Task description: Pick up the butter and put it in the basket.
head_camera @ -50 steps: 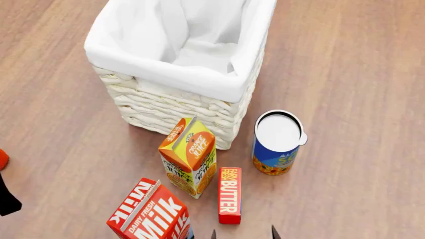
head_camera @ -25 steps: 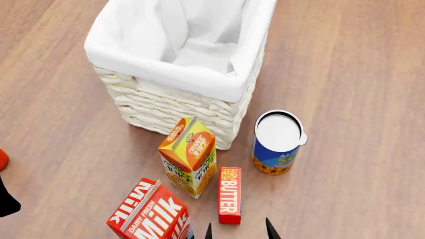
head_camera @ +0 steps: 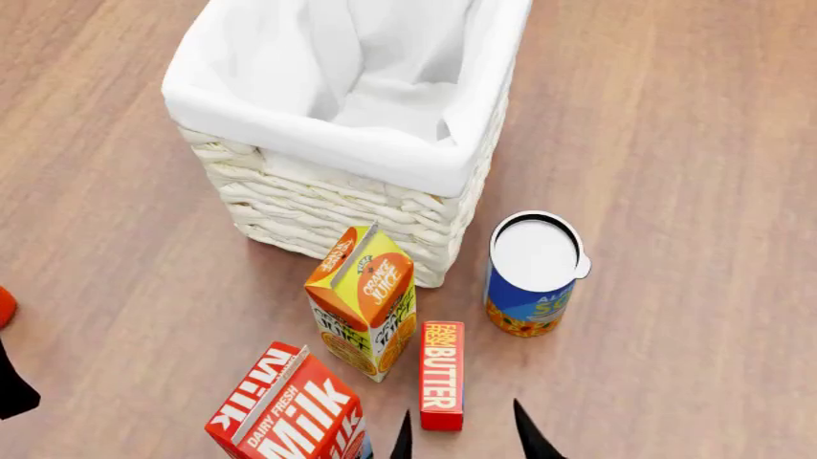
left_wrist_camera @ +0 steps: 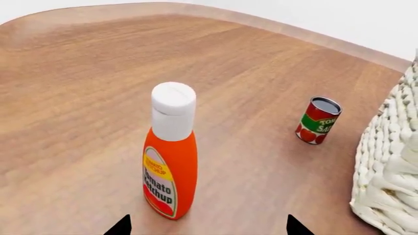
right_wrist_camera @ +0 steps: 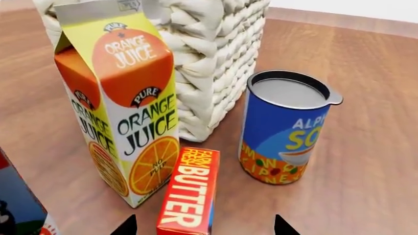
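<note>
Wooden worktop (head_camera: 690, 143) carries our basket (head_camera: 344, 206) and the butter (head_camera: 442, 374), lying flat between the orange juice carton (head_camera: 364, 299) and the soup can (head_camera: 534, 273). Our right pincer (head_camera: 462, 432) hovers just before the butter's near end, tips apart; our left pincer (left_wrist_camera: 205, 226) is spread too.

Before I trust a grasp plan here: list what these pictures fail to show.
1. Right end effector: head view's bottom edge cuts it; only fingertips show.
2. Left end effector: only two tips in its wrist view; arm cropped at head view's left edge.
3. Milk: cut by the head view's bottom edge.
4. Basket floor: liner folds hide it.
5. Butter near end: cropped in right wrist view.
</note>
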{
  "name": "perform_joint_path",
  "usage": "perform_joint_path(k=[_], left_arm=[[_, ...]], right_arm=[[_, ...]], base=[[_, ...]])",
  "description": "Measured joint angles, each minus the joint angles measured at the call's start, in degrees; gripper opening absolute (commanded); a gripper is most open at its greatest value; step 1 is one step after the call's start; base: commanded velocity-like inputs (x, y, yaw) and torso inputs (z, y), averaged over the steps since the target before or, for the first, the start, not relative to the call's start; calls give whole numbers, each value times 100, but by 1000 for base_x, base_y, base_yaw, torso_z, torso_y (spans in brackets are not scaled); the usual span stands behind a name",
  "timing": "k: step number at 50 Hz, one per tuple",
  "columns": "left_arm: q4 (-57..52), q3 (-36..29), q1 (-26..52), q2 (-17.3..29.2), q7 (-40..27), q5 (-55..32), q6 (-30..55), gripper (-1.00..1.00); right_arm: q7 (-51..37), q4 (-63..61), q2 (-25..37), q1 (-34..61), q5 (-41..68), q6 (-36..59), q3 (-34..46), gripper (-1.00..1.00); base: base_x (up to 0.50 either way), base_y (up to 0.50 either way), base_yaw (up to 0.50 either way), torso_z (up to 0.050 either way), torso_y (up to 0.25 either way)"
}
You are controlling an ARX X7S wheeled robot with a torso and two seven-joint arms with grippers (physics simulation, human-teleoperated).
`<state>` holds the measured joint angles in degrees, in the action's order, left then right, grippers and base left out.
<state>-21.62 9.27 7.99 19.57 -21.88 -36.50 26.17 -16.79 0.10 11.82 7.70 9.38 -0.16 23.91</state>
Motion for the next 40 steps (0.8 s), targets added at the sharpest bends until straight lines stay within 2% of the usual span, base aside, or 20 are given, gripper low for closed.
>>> perform_joint_path(k=[40], left_arm=[[-270, -15, -137, 36, -135, -179, 57, 100]], right_arm=[[289, 120, 110, 480, 614, 792, -7, 100]], base=[[0, 0, 0, 0, 0]])
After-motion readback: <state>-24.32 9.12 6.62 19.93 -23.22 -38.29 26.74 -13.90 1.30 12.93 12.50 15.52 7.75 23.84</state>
